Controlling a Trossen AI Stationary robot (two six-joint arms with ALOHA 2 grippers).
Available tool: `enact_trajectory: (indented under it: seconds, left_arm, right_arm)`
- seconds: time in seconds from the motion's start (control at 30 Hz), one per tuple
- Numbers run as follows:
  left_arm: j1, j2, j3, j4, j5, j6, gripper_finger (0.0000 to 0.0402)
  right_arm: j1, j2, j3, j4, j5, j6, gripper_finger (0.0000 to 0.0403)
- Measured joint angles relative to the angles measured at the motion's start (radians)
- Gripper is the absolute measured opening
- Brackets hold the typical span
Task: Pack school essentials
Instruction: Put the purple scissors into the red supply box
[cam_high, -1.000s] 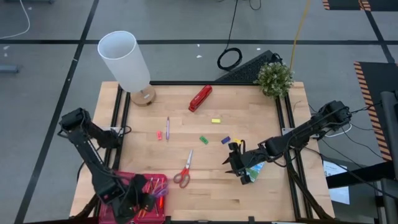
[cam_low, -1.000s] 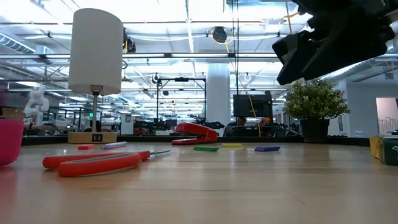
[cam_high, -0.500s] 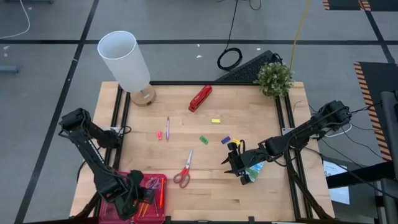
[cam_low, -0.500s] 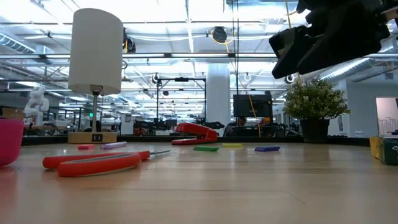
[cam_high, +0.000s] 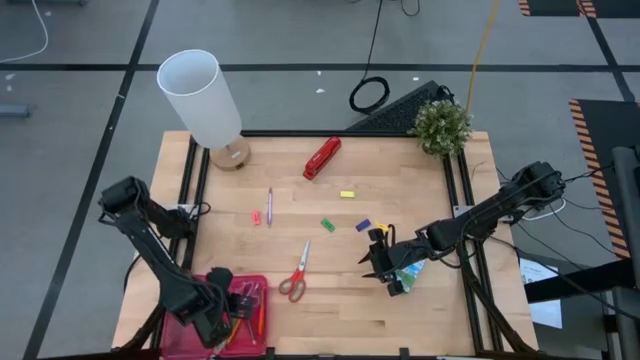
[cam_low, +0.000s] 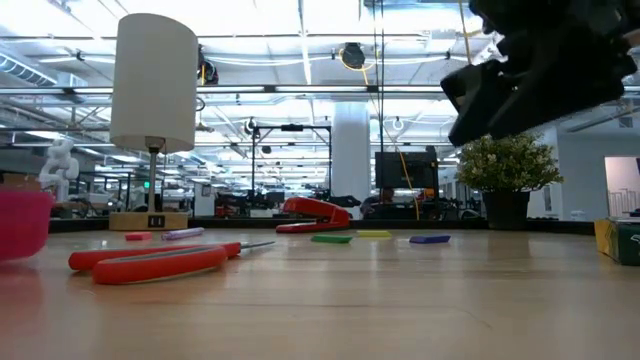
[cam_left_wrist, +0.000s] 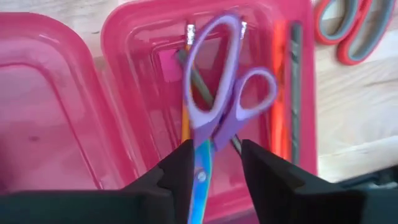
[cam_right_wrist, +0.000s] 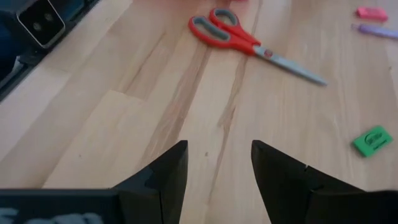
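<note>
A pink box (cam_high: 250, 310) sits at the table's near left corner. Purple-handled scissors (cam_left_wrist: 217, 93) lie in it on top of orange pencils (cam_left_wrist: 278, 93) and a dark pen (cam_left_wrist: 295, 93). My left gripper (cam_left_wrist: 217, 171) hangs open over the box, and the scissors' blade (cam_left_wrist: 202, 165) reaches between its fingers. My right gripper (cam_high: 383, 265) hovers open above bare wood at the right. The green-yellow crayon box (cam_high: 410, 272) lies beneath its arm. Red-handled scissors (cam_high: 296, 272) lie flat at mid-table. My left gripper's fingers stand on either side of the scissors' blade (cam_left_wrist: 202, 165), coming along it from the tip end. I cannot tell whether a finger touches it. The scissors rest in the box.
On the wood lie a purple pen (cam_high: 269, 205) and pink (cam_high: 256, 216), green (cam_high: 327, 225), yellow (cam_high: 347, 194) and blue (cam_high: 363, 225) erasers. A red stapler (cam_high: 322, 157) lies toward the far edge. A lamp (cam_high: 205, 100) stands far left, a plant (cam_high: 441, 125) far right.
My left gripper has drawn back a little toward the table's far side over the pink box, so more of the box's inside shows. In the low view the box has shifted slightly. The purple-handled scissors stay in the box.
</note>
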Motion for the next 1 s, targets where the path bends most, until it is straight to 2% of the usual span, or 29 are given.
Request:
enact_trajectory:
  seconds: [0.13, 0.3, 0.47, 0.6, 0.77, 1.0]
  left_arm:
    - [0.005, 0.018, 0.0, 0.0, 0.002, 0.03, 0.0161]
    - [0.007, 0.018, 0.0, 0.015, -0.007, 0.092, 0.0167]
    - [-0.008, 0.018, 0.0, 0.152, 0.043, 0.238, 0.0164]
    - [-0.047, 0.018, 0.0, 0.257, 0.091, 0.305, 0.0133]
    - [-0.087, 0.023, 0.0, 0.234, 0.151, 0.235, 0.0079]
    - [-0.086, 0.078, 0.0, 0.231, 0.146, 0.328, 0.0032]
  right_arm:
    - [0.0, 0.0, -0.029, 0.059, 0.0, 0.001, 0.0169]
    - [0.0, 0.005, -0.043, 0.176, 0.0, -0.025, 0.0169]
    - [0.0, 0.006, -0.043, 0.222, 0.0, -0.031, 0.0169]
    - [0.0, 0.006, -0.043, 0.221, 0.0, -0.034, 0.0169]
    - [0.0, 0.007, -0.043, 0.221, 0.0, -0.032, 0.0169]
    - [0.0, 0.007, -0.043, 0.223, 0.0, -0.035, 0.0169]
